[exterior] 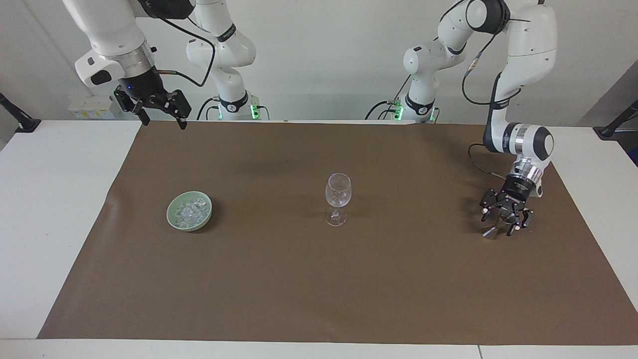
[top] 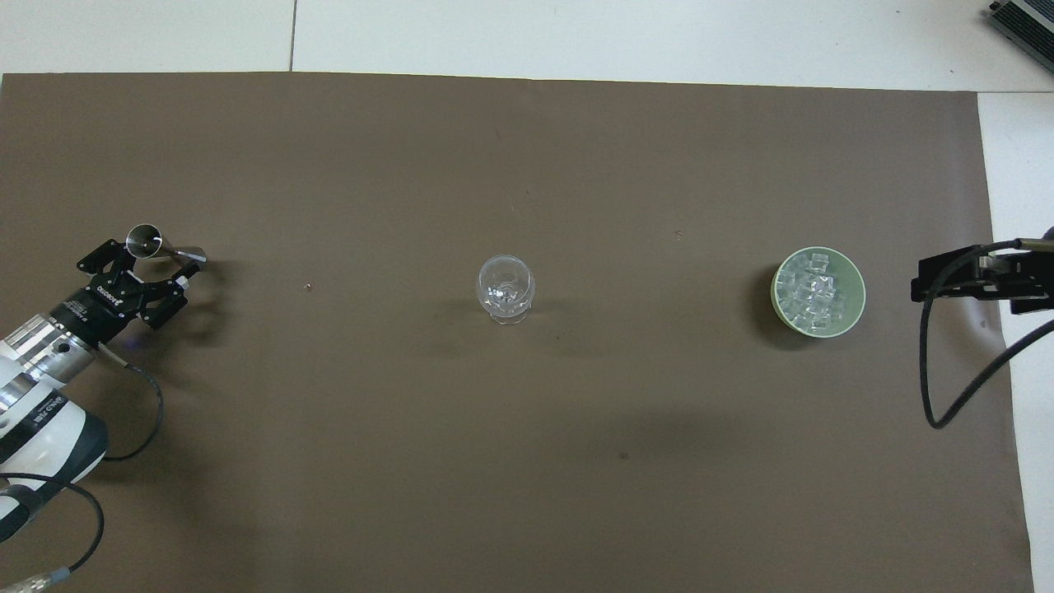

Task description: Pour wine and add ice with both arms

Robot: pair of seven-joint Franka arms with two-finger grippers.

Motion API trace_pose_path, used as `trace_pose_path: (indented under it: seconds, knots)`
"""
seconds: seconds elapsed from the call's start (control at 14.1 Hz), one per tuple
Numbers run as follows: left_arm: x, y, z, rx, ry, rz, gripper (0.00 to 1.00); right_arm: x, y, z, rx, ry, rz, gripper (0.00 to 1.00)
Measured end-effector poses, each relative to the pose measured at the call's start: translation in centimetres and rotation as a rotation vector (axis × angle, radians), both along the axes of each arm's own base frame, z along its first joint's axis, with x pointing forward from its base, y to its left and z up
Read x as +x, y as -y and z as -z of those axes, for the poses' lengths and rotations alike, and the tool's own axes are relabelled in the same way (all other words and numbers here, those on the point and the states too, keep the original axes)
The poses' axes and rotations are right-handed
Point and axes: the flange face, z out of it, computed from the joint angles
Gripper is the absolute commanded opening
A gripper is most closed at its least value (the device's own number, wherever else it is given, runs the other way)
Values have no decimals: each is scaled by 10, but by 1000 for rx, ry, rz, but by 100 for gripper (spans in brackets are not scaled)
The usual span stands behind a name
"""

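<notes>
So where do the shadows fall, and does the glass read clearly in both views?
Facing view: soft shadow on the brown mat beside the green bowl; the wine glass reads clearly in profile. Overhead view: the wine glass is a faint, see-through ring with a weak shadow.

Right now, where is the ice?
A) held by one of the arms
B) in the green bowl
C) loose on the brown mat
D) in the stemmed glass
B: the ice sits piled in the green bowl toward the right arm's end of the table, and the stemmed glass at mid-table holds none.
</notes>
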Motion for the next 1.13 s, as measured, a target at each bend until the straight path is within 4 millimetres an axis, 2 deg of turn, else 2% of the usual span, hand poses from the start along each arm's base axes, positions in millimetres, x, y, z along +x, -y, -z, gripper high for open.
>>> trace_pose_path:
  seconds: [0.43,1.13]
  knots:
    - [1,0,-1,-9,4,-18,70,0,0,0,0,0,0,100]
    - [3,2,0,-14,2,-39,55,0,0,0,0,0,0,100]
